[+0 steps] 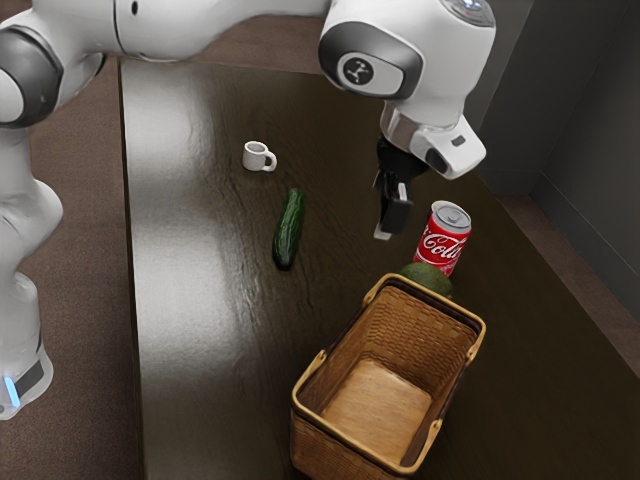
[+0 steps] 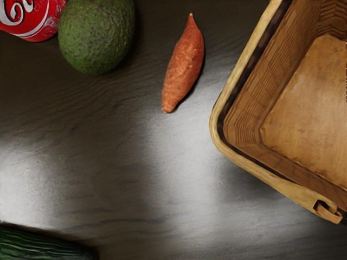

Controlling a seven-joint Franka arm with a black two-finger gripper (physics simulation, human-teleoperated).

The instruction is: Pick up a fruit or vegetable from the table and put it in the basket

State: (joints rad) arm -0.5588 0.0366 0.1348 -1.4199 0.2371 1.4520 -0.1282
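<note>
High over the table, between the cucumber and the red can, hangs my gripper point(image 1: 390, 212); the views do not settle how far it is spread. The dark green cucumber point(image 1: 289, 229) lies to its left in the exterior view. A green avocado point(image 1: 427, 278) is partly hidden behind the rim of the wicker basket point(image 1: 431, 310). In the wrist view an orange sweet potato point(image 2: 183, 66) lies between the avocado point(image 2: 96, 36) and the basket point(image 2: 221, 111). One end of the cucumber point(image 2: 42, 245) shows there too. The basket's visible floor is bare.
A red cola can point(image 1: 442, 240) stands upright just beyond the avocado. The white mug point(image 1: 256, 156) is past the cucumber, toward the far end of the dark table point(image 1: 215, 300). Folded-down handles lie along the basket's rim.
</note>
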